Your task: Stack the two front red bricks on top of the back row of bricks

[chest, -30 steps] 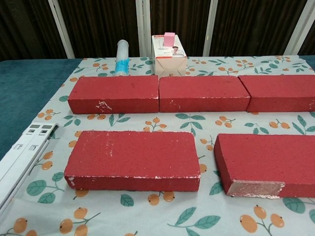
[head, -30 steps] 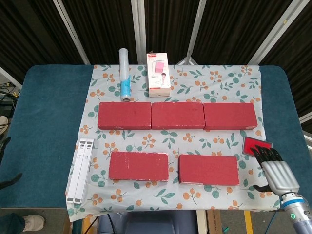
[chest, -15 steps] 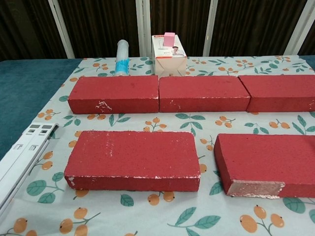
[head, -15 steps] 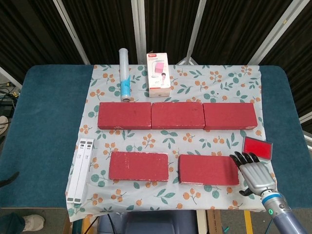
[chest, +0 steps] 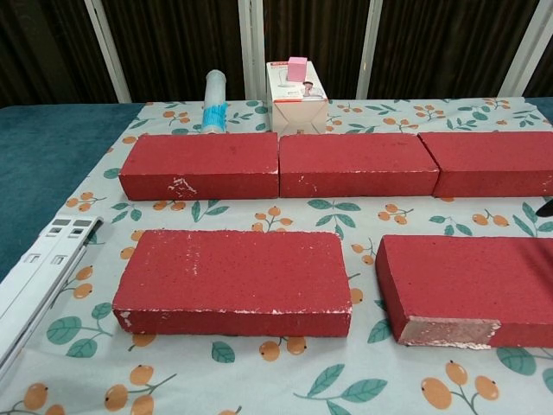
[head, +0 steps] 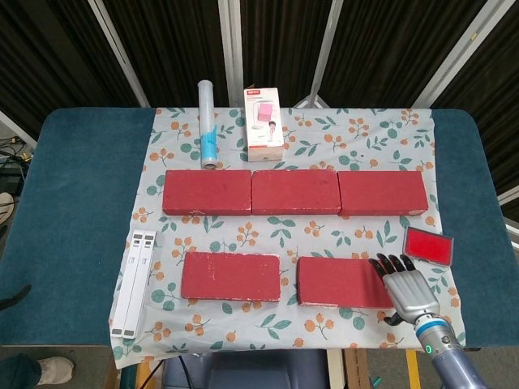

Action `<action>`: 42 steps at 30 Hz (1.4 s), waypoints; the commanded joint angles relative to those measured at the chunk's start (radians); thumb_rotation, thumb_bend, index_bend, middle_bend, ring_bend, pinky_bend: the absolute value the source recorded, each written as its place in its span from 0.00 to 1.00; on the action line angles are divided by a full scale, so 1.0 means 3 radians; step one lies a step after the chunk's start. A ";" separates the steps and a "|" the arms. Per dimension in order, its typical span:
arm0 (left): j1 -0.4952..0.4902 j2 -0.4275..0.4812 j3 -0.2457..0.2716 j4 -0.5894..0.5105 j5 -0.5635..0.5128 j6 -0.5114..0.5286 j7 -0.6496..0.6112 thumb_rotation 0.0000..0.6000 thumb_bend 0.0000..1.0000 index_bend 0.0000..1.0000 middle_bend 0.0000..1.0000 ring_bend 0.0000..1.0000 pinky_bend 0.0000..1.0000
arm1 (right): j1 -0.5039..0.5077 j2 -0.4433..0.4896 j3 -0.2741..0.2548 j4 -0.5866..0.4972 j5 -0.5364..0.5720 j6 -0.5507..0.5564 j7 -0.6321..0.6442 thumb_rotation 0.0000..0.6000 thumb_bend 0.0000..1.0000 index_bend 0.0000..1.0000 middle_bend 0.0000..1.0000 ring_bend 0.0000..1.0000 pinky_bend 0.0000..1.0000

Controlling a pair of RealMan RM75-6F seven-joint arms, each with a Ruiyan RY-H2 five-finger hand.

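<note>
Three red bricks form the back row: left point(head: 207, 192) point(chest: 200, 164), middle point(head: 295, 192) point(chest: 358, 163) and right point(head: 382, 194) point(chest: 492, 162). Two red bricks lie in front: the front left brick point(head: 231, 275) point(chest: 234, 280) and the front right brick point(head: 340, 281) point(chest: 467, 288). My right hand point(head: 403, 284) hovers over the right end of the front right brick, fingers spread and holding nothing. Only a dark fingertip point(chest: 545, 207) shows at the chest view's right edge. Of my left hand only a dark fingertip shows at the head view's left edge.
A white folded rack point(head: 132, 283) lies at the cloth's left edge. A small red card point(head: 428, 245) lies just beyond my right hand. A clear tube point(head: 208, 123) and a pink-and-white box point(head: 263, 124) stand behind the back row.
My right hand has moved left and slightly forward, from beside the red card to over the right end of the front right brick. The bricks have not moved.
</note>
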 commanded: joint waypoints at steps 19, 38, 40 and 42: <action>-0.0025 -0.0016 -0.0027 0.0041 -0.0054 -0.0067 0.0004 1.00 0.00 0.05 0.00 0.00 0.13 | 0.0489 -0.0637 0.0196 0.0086 0.1228 0.0377 -0.0240 1.00 0.07 0.00 0.00 0.00 0.00; -0.0016 -0.0033 -0.0046 0.0050 -0.0071 -0.0051 0.0002 1.00 0.00 0.05 0.00 0.00 0.13 | 0.0581 -0.0991 0.0105 0.0219 0.1204 0.0714 -0.0279 1.00 0.07 0.00 0.00 0.00 0.00; -0.0018 -0.0034 -0.0046 0.0049 -0.0074 -0.0056 0.0006 1.00 0.00 0.05 0.00 0.00 0.13 | 0.0593 -0.0996 0.0099 0.0225 0.1224 0.0713 -0.0279 1.00 0.07 0.00 0.00 0.00 0.00; -0.0022 -0.0032 -0.0047 0.0045 -0.0084 -0.0070 0.0006 1.00 0.00 0.05 0.00 0.00 0.13 | 0.0605 -0.0989 0.0090 0.0219 0.1233 0.0724 -0.0281 1.00 0.07 0.00 0.00 0.00 0.00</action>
